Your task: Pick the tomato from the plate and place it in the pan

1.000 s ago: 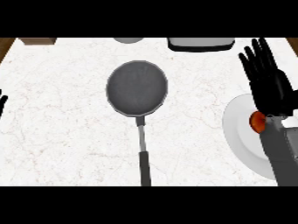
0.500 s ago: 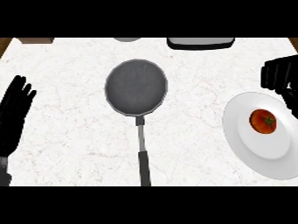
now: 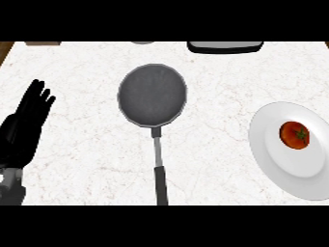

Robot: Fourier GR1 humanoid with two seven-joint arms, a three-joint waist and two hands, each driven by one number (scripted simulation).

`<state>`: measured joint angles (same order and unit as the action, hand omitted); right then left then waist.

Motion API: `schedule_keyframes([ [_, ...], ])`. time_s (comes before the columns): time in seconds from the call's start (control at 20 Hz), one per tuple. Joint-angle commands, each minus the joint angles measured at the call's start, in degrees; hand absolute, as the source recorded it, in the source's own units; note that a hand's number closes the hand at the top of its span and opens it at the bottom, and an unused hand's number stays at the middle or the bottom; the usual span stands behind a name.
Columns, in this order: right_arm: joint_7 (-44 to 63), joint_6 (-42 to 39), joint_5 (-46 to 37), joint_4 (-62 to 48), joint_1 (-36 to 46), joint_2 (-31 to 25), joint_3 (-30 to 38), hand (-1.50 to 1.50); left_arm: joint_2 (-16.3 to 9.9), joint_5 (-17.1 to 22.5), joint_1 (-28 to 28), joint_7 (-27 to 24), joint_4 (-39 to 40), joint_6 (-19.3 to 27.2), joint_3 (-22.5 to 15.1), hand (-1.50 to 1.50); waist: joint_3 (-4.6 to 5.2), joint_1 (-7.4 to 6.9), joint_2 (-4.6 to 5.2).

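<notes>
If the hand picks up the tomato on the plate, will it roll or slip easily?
The tomato looks round and glossy, so it may well roll if nudged and slip between fingers. The white plate seems shallow and smooth, so it would probably do little to stop it. It probably bruises if squeezed.

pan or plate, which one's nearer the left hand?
The pan, dark and long-handled at counter centre; the white plate sits far right, away from the left hand.
</notes>
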<state>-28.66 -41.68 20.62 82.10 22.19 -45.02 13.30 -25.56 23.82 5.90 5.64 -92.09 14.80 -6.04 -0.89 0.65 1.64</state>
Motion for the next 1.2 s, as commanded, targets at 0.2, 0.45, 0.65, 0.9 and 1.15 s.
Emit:
schedule_keyframes([
  [0.2,-20.3,-3.9,-14.7,2.0,-1.1,-6.0,-1.3,-1.50,1.4,-1.2,1.9,0.9,0.8,0.0,-2.4,0.00,0.24,-2.30,-0.04],
  [0.45,-27.3,7.1,-28.7,5.0,-3.8,-11.2,-6.9,-1.50,2.3,-2.1,2.7,2.6,0.0,1.2,-3.9,0.00,0.28,-3.18,-0.27],
  [0.65,-35.2,15.7,-37.8,2.8,-5.9,-14.3,-12.3,-1.50,1.4,-2.5,3.7,3.0,1.3,0.6,-3.4,0.00,0.50,-3.18,-0.42],
  [0.9,-37.3,26.2,-52.4,2.0,-9.7,-20.4,-21.3,-1.50,1.8,-2.4,5.1,3.4,2.4,1.1,-2.4,0.00,0.66,-2.69,-0.64],
  [1.15,-43.0,37.7,-60.8,-8.0,-8.7,-18.6,-26.2,-1.50,2.3,-2.3,3.1,2.0,2.1,-0.5,-2.6,0.00,0.71,-3.67,-0.83],
])
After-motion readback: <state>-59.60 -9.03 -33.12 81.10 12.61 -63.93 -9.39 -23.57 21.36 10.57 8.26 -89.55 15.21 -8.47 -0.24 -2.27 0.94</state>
